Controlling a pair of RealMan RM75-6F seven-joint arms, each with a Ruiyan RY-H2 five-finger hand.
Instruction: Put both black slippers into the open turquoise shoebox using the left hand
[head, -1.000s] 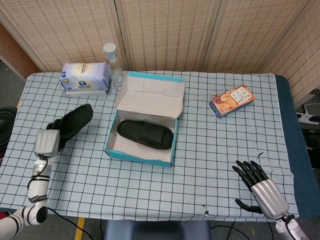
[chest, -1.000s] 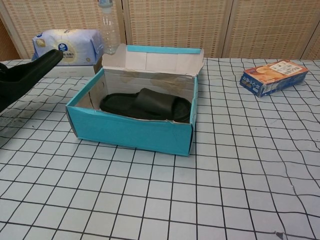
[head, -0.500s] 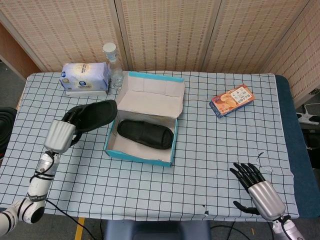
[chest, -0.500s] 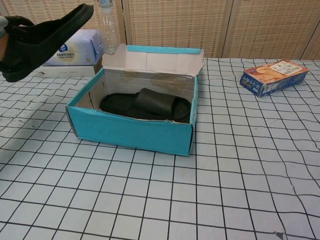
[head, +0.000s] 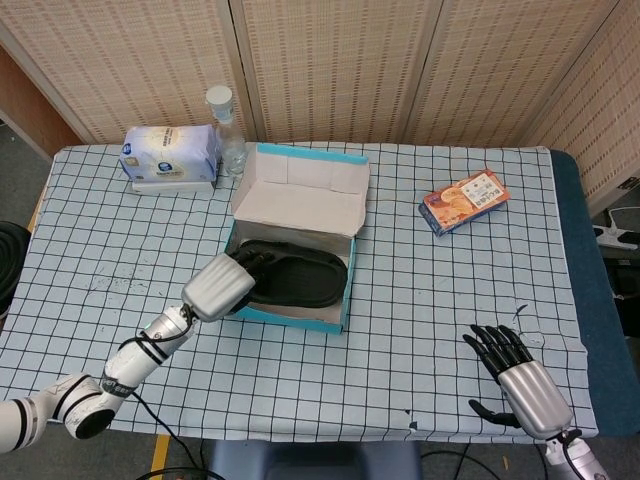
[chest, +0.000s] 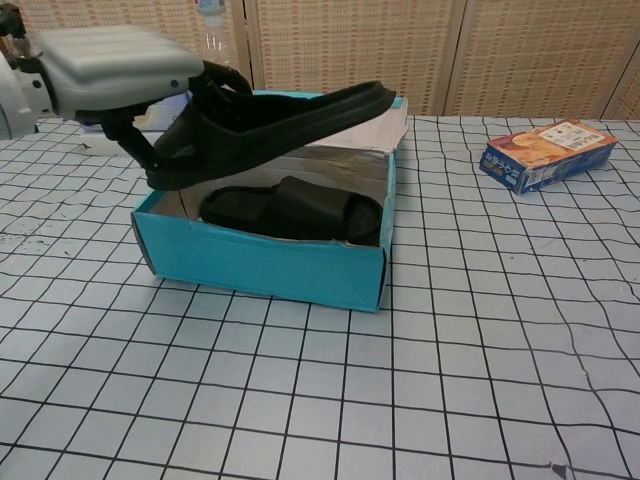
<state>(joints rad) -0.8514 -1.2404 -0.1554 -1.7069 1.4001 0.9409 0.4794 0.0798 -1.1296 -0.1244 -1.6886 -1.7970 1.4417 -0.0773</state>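
The left hand (chest: 120, 62) has swung in from the table's left side, where it was lifting the second black slipper (chest: 275, 125) half a second ago, and now grips that slipper by its toe end directly above the open turquoise shoebox (chest: 260, 265). In the chest view the slipper hangs clear of the box, heel tilted up toward the raised lid flap, with the first black slipper (chest: 295, 210) already lying flat inside beneath it. So the carry looks finished; what seems left is lowering and letting go, likely onto or beside the first slipper. The right hand (head: 520, 375) rests with fingers spread and empty near the table's front right corner, well apart from the box.
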